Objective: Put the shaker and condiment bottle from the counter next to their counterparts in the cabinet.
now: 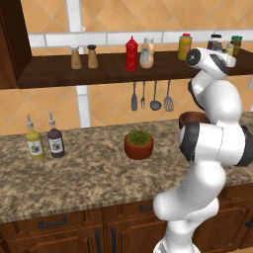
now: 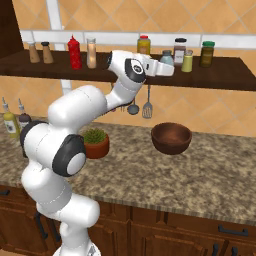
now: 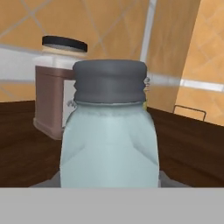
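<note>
Holding the shaker [image 3: 109, 131] upright over the cabinet [image 2: 220, 75] shelf, gripper [image 2: 167, 64] clamped on its glass sides with the grey cap left free, probably so that it can go down standing and not tip. Seen in the right base view at about one o'clock of the picture, among the jars at the shelf's right-hand stretch and well apart from the brown shakers [image 1: 84, 57] at the far end. Hard to tell whether resting on the board or just above it. In the hand view, a brown jar [image 3: 54, 100] at ten o'clock behind the shaker, apart from it.

Condiment bottle [image 1: 147, 53] standing on the shelf just beside the red squeeze bottle [image 1: 131, 54], at its three o'clock; judged as placed, next to its kin.

Counted on the shelf:
- two brown shakers
- one red squeeze bottle
- one yellow bottle [image 1: 185, 46]
- three jars.

Hanging under the shelf: four utensils [image 1: 150, 96].

On the counter [image 1: 84, 173]:
- two dressing bottles [image 1: 44, 142], at nine o'clock of the left base view
- one plant pot [image 1: 139, 144], near the centre
- one wooden bowl [image 2: 171, 138].
</note>
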Controlling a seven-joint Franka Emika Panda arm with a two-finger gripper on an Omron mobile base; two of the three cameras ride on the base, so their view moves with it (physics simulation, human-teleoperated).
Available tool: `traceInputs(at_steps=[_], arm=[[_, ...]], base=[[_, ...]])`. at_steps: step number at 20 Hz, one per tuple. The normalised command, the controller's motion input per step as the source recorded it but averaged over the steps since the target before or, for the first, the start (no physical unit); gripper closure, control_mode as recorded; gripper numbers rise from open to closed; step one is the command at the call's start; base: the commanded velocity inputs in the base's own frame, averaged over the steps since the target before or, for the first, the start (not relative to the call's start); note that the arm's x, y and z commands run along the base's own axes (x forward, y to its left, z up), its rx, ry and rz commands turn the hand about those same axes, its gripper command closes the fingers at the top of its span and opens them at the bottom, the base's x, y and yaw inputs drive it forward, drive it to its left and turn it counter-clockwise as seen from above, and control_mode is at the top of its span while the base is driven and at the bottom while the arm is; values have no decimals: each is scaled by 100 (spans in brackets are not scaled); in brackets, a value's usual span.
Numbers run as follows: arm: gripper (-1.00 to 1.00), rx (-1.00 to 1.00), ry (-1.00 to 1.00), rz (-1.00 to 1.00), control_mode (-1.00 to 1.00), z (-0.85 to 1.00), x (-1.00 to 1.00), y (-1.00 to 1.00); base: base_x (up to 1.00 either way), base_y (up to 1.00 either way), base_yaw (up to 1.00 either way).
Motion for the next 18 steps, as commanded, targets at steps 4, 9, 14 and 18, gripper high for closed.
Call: traceInputs(at_steps=[4, 9, 14, 18], arm=[[100, 0, 0, 0, -100, -15, 43, -20], [100, 0, 0, 0, -100, -20, 40, -24], [100, 0, 0, 0, -100, -21, 42, -27], [100, 2, 0, 0, -100, -21, 34, -33]], base=[[0, 0, 0], [0, 0, 0], [0, 0, 0], [0, 0, 0]])
